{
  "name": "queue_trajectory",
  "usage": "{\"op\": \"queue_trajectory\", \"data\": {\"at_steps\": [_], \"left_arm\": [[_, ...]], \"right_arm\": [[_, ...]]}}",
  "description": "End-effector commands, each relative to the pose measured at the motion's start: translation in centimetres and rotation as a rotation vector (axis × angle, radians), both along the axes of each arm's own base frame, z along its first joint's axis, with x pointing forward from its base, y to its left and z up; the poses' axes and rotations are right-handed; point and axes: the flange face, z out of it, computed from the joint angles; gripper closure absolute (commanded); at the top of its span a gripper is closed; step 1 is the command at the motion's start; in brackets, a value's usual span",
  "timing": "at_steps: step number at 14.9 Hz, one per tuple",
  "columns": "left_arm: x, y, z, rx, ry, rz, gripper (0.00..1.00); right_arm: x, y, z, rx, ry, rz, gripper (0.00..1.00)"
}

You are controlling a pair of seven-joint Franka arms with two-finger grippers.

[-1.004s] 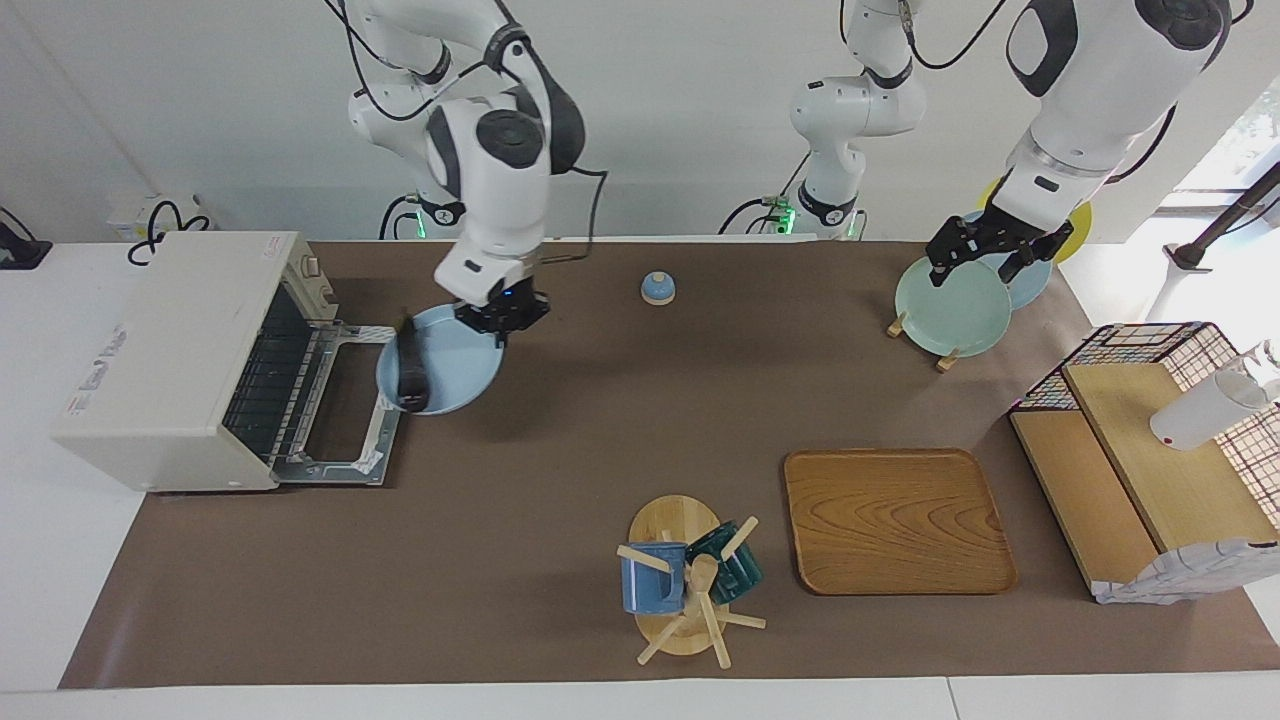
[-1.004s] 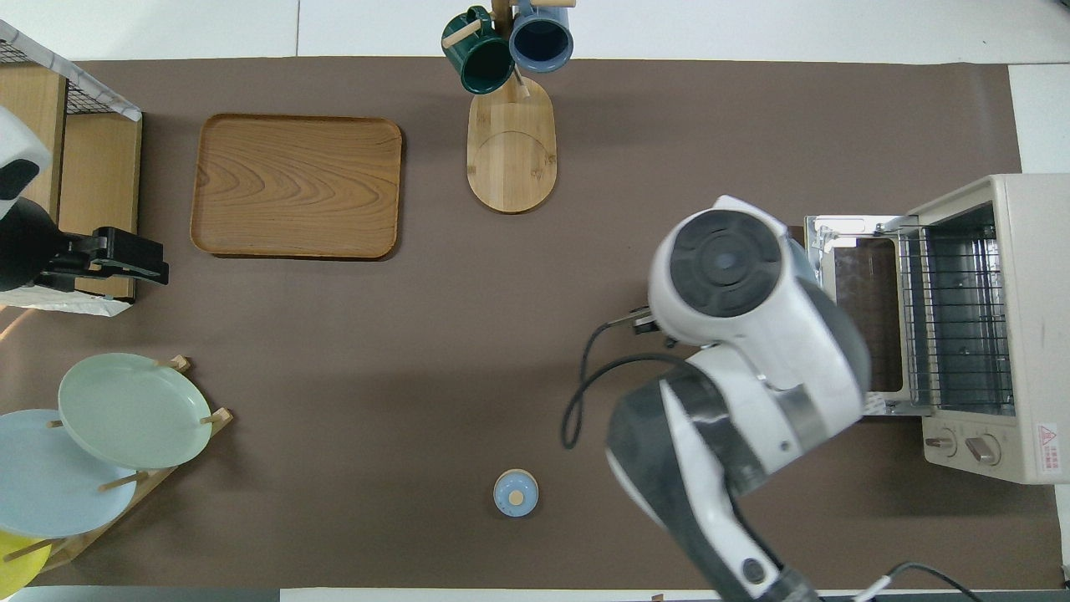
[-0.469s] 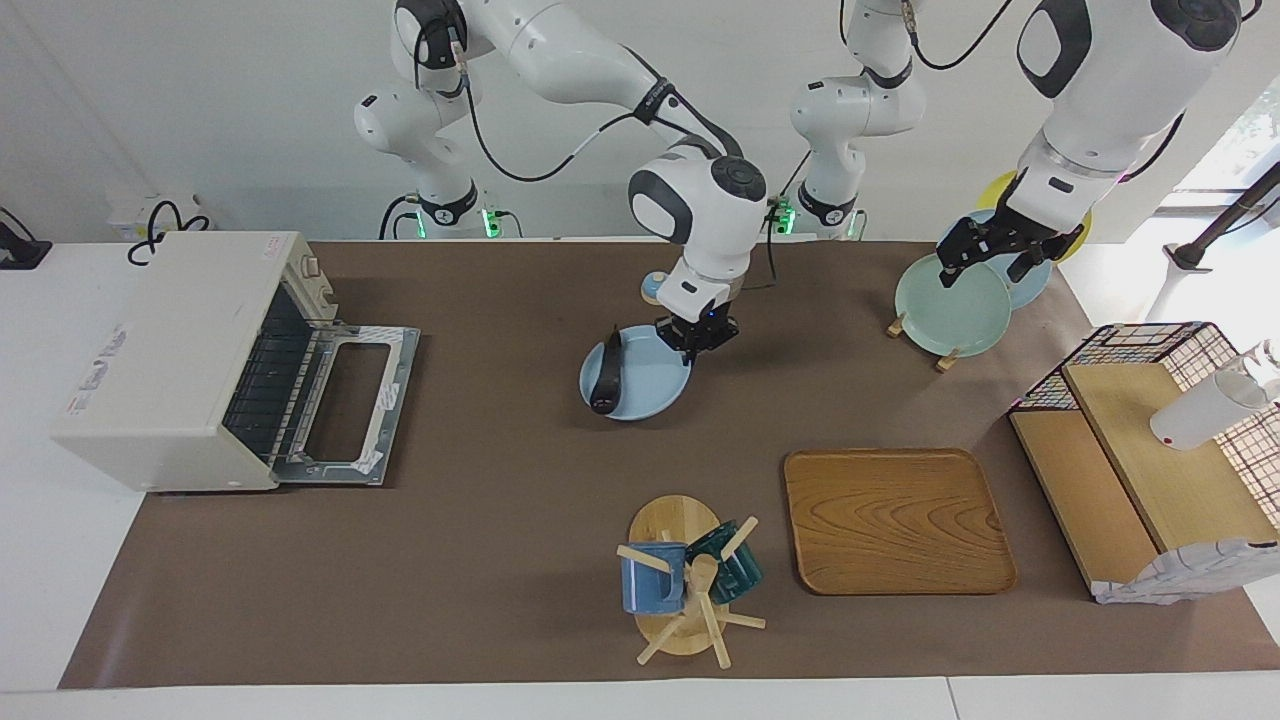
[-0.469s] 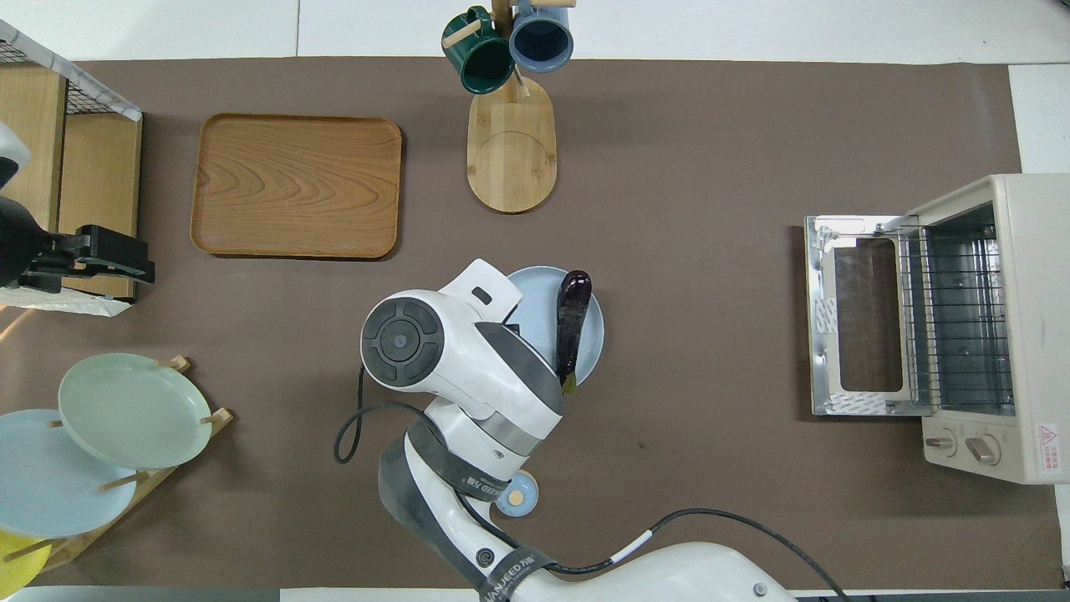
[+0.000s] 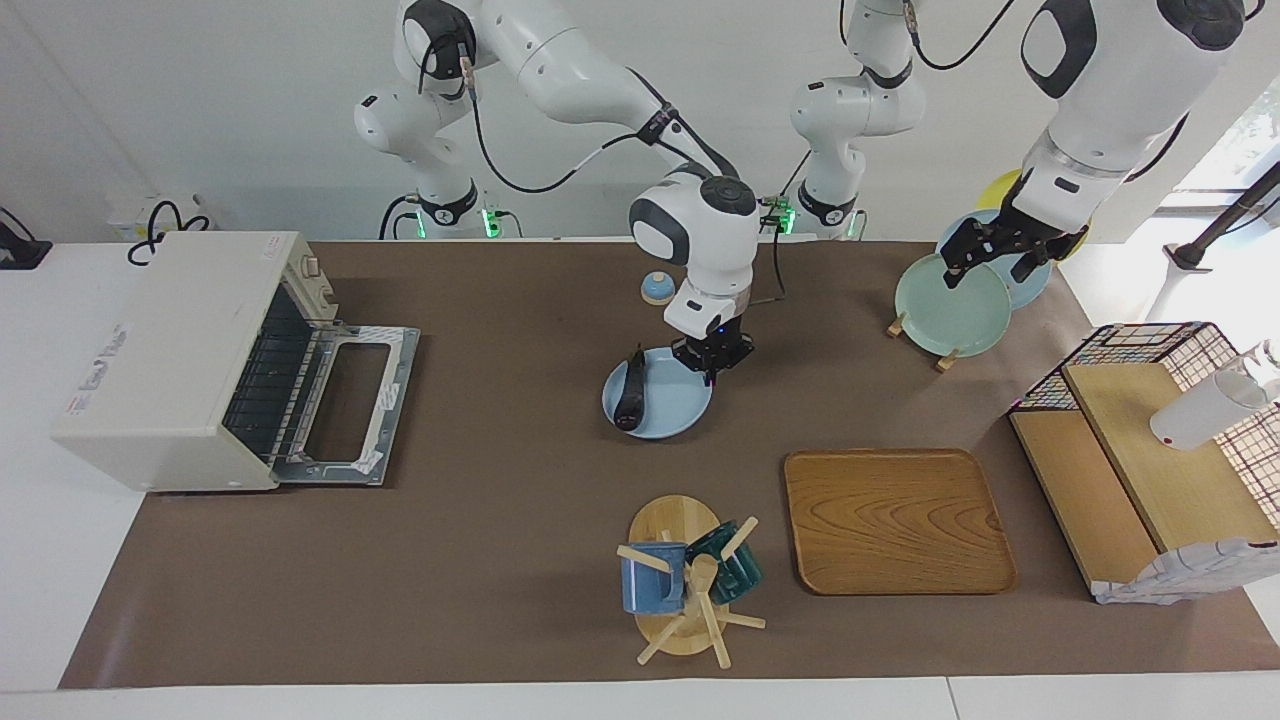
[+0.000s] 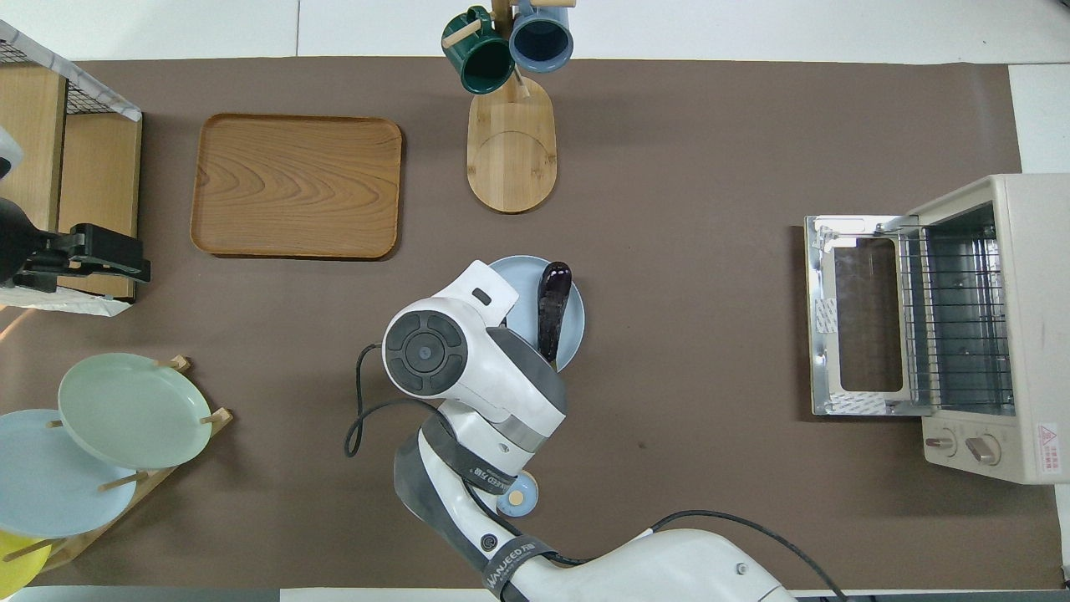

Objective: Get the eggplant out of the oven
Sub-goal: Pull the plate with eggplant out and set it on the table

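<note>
The dark purple eggplant (image 5: 632, 390) (image 6: 552, 309) lies on a light blue plate (image 5: 672, 408) (image 6: 575, 326) that rests on the mat in the middle of the table. It is well clear of the cream-white oven (image 5: 170, 340) (image 6: 1003, 318), whose glass door (image 5: 345, 400) hangs open in front of an empty wire rack. My right gripper (image 5: 712, 362) is shut on the plate's rim at the edge toward the plate rack; in the overhead view the arm's wrist hides it. My left gripper (image 5: 990, 256) (image 6: 117, 261) waits open near the plate rack.
A wooden tray (image 5: 897, 520) and a mug stand (image 5: 685, 585) sit farther from the robots than the plate. A small blue bell (image 5: 657, 288) lies nearer to them. A rack with a green plate (image 5: 950, 305) and a wire shelf (image 5: 1150, 430) stand at the left arm's end.
My right arm has carried the plate with the eggplant from in front of the oven door to the middle of the table and set it down. The left arm has barely moved.
</note>
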Motion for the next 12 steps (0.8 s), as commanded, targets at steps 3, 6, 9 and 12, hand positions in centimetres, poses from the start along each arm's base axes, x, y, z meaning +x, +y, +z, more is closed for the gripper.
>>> {"op": "queue_trajectory", "data": {"at_steps": [3, 6, 9, 12], "left_arm": [[0.1, 0.5, -0.2, 0.013, -0.011, -0.003, 0.0], [0.3, 0.4, -0.2, 0.012, -0.025, 0.002, 0.0], [0.1, -1.5, -1.3, 0.011, -0.03, -0.027, 0.0], [-0.4, -7.1, -4.2, -0.034, -0.04, -0.019, 0.0]], "right_arm": [[1.4, -1.4, 7.7, -0.074, 0.049, 0.076, 0.27], [3.8, -12.5, 12.2, -0.16, 0.116, 0.121, 0.92], [4.4, -25.7, 7.8, -0.21, 0.225, 0.106, 1.0], [1.8, -32.3, 1.9, -0.303, 0.22, 0.129, 1.0]]}}
